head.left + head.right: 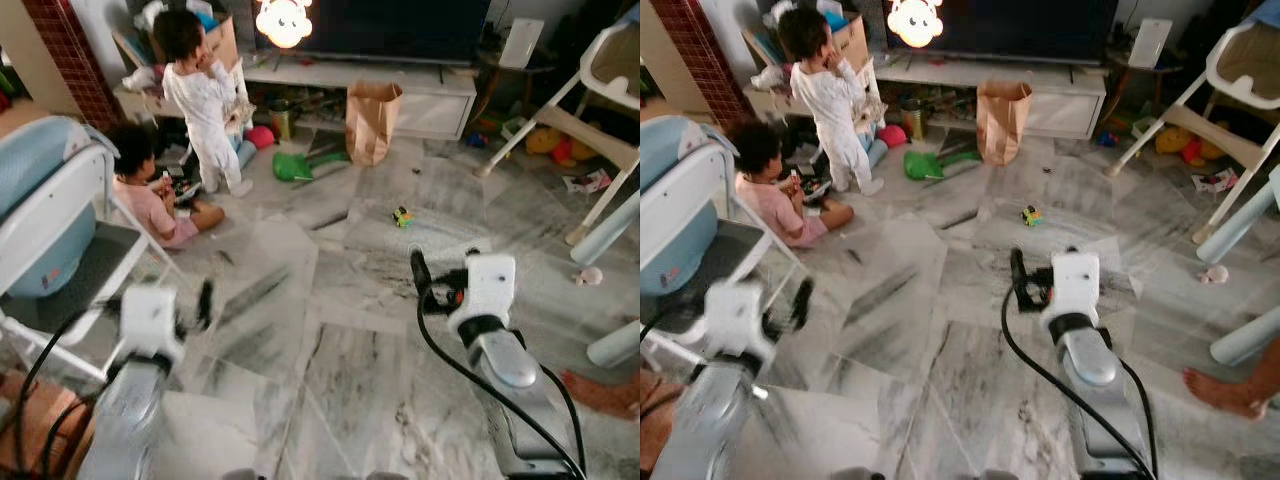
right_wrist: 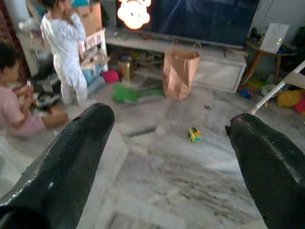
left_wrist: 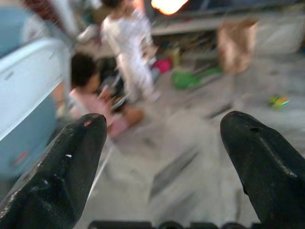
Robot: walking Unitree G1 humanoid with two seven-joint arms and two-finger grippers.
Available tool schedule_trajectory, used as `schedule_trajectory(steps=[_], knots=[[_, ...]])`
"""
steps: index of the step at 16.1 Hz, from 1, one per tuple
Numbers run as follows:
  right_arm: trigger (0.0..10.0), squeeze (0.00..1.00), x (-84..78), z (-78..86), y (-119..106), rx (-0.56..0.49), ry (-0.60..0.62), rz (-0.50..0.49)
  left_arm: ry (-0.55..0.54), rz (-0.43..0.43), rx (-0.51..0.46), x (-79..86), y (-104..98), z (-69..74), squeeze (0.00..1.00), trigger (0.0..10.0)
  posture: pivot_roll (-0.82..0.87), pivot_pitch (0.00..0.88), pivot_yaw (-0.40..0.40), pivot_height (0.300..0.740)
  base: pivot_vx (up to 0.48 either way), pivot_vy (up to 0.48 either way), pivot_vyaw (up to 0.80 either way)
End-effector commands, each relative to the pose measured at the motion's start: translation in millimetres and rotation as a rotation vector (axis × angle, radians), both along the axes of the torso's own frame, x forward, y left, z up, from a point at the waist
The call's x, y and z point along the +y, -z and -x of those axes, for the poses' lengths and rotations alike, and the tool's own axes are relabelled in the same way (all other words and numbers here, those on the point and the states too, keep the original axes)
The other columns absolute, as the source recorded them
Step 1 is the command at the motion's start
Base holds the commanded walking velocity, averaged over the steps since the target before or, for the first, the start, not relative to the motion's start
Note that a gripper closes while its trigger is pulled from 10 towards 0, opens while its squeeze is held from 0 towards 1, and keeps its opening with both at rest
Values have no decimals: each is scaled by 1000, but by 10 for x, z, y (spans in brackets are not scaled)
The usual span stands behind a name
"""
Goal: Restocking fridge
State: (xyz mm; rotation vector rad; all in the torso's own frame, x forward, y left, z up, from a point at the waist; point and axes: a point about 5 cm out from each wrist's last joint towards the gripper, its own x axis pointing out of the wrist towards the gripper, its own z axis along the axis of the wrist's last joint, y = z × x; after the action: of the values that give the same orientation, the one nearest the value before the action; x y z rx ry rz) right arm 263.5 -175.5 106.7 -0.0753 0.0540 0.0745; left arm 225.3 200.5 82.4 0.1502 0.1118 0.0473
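Probably the fetch stage of restocking. Brown paper bag (image 1: 372, 120) standing by the TV cabinet (image 1: 420, 100), well apart from both arms. Left gripper (image 3: 162, 157) and right gripper (image 2: 167, 157) spread wide, holding nothing. Next: walk over, steering round the toy car (image 1: 402, 216) and two kids (image 1: 205, 100).

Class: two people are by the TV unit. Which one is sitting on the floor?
The person in the pink top, sitting beside the blue-and-white chair; the other, in white, stands.
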Motion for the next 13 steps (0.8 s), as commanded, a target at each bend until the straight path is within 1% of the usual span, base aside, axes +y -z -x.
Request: schedule_trajectory(steps=[1, 2, 3, 4, 5, 6, 8, 9, 10, 11, 12, 13], knots=[[10000, 0, -6, 15, 5, 2, -18, -1, -24, 0, -26, 15, -87, 20, 0, 10000, 13, 74, 21, 740, 0, 0, 0], [10000, 651, -35, 33, 1, -2, -19, -15, -52, 12, -18, 31, -91, 88, 0, 10000, 19, 69, 37, 740, 0, 0, 0], [10000, 1000, -90, 56, -33, -18, -9, -11, -88, 13, -23, 57, -130, 161, 75, 10000, 30, 60, 45, 740, 0, 0, 0], [10000, 1000, -141, 68, -54, -24, 13, -6, -102, 16, -34, 78, -165, 202, 1000, 10000, 33, 61, 44, 740, 0, 0, 0], [10000, 1000, -214, 82, -81, -30, 49, -8, -113, 11, -38, 118, -192, 238, 1000, 10000, 30, 71, 51, 740, 0, 0, 0], [10000, 1000, -229, 77, -83, -31, 59, -11, -95, 28, -20, 115, -158, 215, 1000, 10000, 22, 72, 51, 740, 0, 0, 0], [10000, 1000, -163, 37, -60, -21, 29, -8, 24, 21, 0, 18, -108, 97, 1000, 10000, 18, 85, 39, 740, 0, 0, 0], [10000, 937, -113, 8, -48, -17, 2, -1, 80, -6, 16, -4, -56, 31, 1000, 10000, 23, 83, 32, 740, 0, 0, 0], [10000, 0, -48, -27, -12, -4, -31, 9, 61, -1, 81, 76, 86, -49, 929, 10000, 12, 86, 36, 740, 0, 0, 0], [10000, 0, -35, -33, 18, 12, -36, 19, -15, 33, 129, 161, 178, -65, 0, 10000, 2, 90, 35, 740, 0, 0, 0], [10000, 0, -24, -30, 60, 37, -47, 10, -111, 88, 191, 238, 270, -49, 0, 10000, 2, 90, 35, 740, 0, 0, 0], [2706, 0, -47, 23, 141, 74, -37, -7, -157, 105, 235, 240, 349, 30, 0, 10000, -5, 97, 33, 740, 0, 0, 0]])
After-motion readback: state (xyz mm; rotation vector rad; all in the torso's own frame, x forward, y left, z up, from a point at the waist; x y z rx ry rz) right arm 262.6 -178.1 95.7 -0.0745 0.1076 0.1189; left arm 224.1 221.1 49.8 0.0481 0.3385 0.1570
